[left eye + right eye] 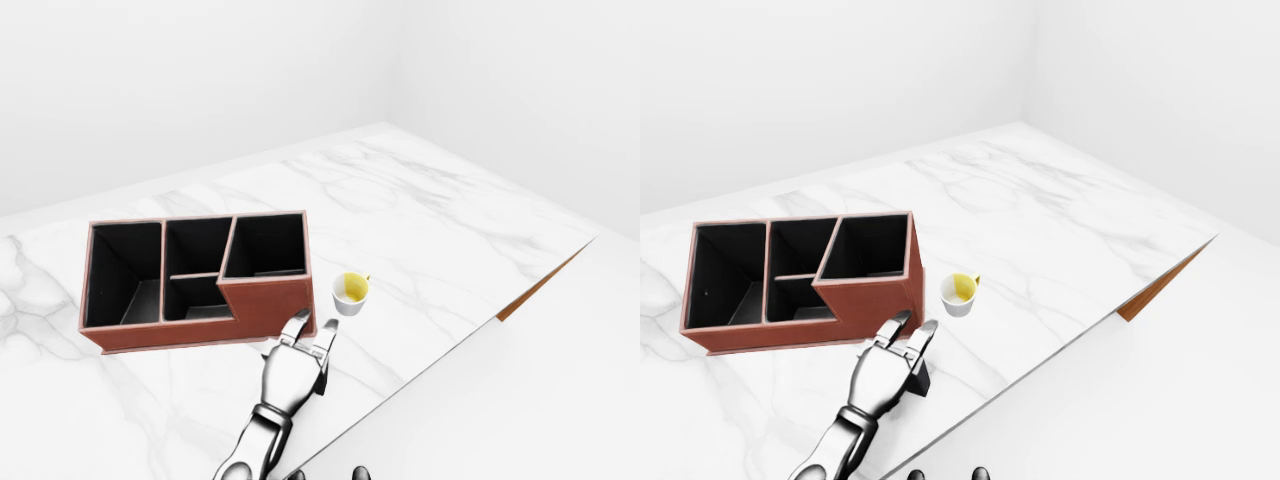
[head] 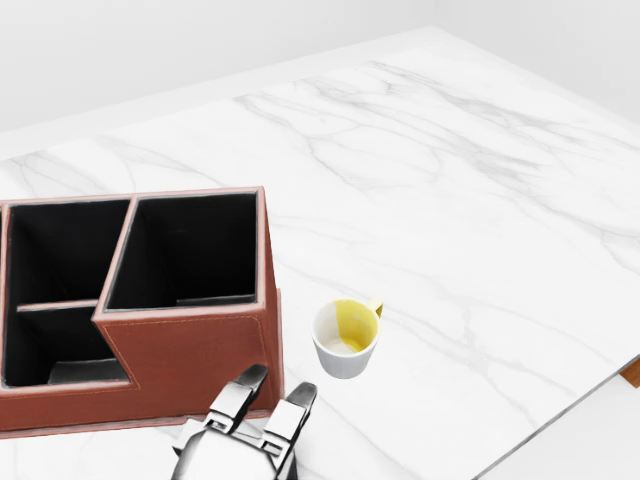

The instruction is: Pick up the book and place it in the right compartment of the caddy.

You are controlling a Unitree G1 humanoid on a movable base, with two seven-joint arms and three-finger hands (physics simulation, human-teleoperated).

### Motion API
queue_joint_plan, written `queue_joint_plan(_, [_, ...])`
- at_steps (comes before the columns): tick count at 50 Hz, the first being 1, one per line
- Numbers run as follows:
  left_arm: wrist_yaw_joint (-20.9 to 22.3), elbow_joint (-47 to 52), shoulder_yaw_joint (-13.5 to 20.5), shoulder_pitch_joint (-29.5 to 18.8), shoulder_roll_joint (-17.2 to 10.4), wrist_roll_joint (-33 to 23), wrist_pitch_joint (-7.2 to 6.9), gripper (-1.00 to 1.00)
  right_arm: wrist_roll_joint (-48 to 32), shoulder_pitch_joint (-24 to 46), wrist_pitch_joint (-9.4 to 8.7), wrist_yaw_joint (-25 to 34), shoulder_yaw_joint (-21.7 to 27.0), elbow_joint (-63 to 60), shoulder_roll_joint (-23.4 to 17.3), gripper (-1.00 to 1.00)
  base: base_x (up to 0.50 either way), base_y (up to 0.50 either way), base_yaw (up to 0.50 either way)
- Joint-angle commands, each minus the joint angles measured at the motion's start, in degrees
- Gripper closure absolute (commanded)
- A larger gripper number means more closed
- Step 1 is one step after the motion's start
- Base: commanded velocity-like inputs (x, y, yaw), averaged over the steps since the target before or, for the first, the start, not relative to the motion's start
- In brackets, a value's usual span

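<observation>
A brown caddy [image 1: 268, 300] with black compartments stands on the white marble table [image 1: 420, 230]. Its right compartment [image 1: 265, 245] looks empty. My left hand [image 1: 313, 322] lies on the table just below the caddy's right corner, its fingers [image 2: 250, 385] bent downward. A small dark thing [image 1: 921, 378], maybe the book, shows under the right side of the palm; most of it is hidden. I cannot see whether the fingers close round it. Only the fingertips of the right hand show, at the bottom edge.
A white cup [image 1: 350, 292] with a yellow inside stands just right of the caddy, above and right of my hand. The table's edge [image 1: 450, 345] runs diagonally at the lower right, with a brown strip [image 1: 1160, 283] along it.
</observation>
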State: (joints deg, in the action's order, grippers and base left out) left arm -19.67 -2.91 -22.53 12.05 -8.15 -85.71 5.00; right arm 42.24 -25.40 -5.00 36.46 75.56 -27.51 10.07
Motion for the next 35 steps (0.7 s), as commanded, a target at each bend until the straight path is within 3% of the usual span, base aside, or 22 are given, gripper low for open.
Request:
queue_joint_plan(1, [0.3, -2.7, 0.2, -0.8, 0.3, -0.5, 0.0, -0.42, 0.0, 0.0, 0.0, 0.0, 0.0, 0.0, 0.0, -1.0, 0.0, 0.0, 0.0])
queue_joint_plan(3, [0.3, -3.0, 0.3, -0.9, 0.3, -0.5, 0.0, -0.22, -0.1, 0.1, 0.0, 0.0, -0.1, 0.1, 0.0, -1.0, 0.0, 0.0, 0.0])
queue_joint_plan(5, [0.3, -3.4, 0.4, -1.2, 0.4, -0.5, 0.0, -0.15, 0.0, 0.0, 0.0, 0.0, 0.0, -0.1, 0.0, -1.0, 0.0, 0.0, 0.0])
queue_joint_plan(15, [-0.1, -6.6, 1.0, -2.7, 1.1, -0.8, 0.0, -0.22, 0.0, 0.1, 0.0, -0.1, -0.1, 0.1, 0.0, -1.0, 0.0, 0.0, 0.0])
queue_joint_plan(17, [-0.2, -7.6, 1.1, -3.2, 1.2, -0.8, 0.0, -0.11, 0.1, 0.0, 0.0, -0.2, 0.0, 0.0, 0.0, -1.0, 0.0, 0.0, 0.0])
queue_joint_plan(25, [0.2, -8.1, 1.5, -3.4, 1.3, -0.7, 0.0, -0.05, -0.2, 0.0, 0.0, 0.0, -0.2, 0.3, 0.0, -1.0, 0.0, 0.0, 0.0])
queue_joint_plan(30, [-0.2, -10.6, 1.8, -4.7, 1.6, -1.2, 0.0, 0.63, -0.3, 0.1, 0.0, 0.0, -0.2, 0.4, 0.0, -1.0, 0.0, 0.0, 0.0])
queue_joint_plan(31, [-0.2, -10.7, 1.8, -4.8, 1.6, -1.2, 0.0, 0.63, -0.3, 0.1, 0.0, 0.0, -0.3, 0.5, -0.1, -1.0, 0.0, 0.0, 0.0])
queue_joint_plan(35, [0.1, -10.6, 1.9, -4.6, 1.6, -1.4, 0.0, 1.0, -0.1, 0.0, 0.0, -0.1, -0.3, 0.3, -0.1, -1.0, 0.0, 0.0, 0.0])
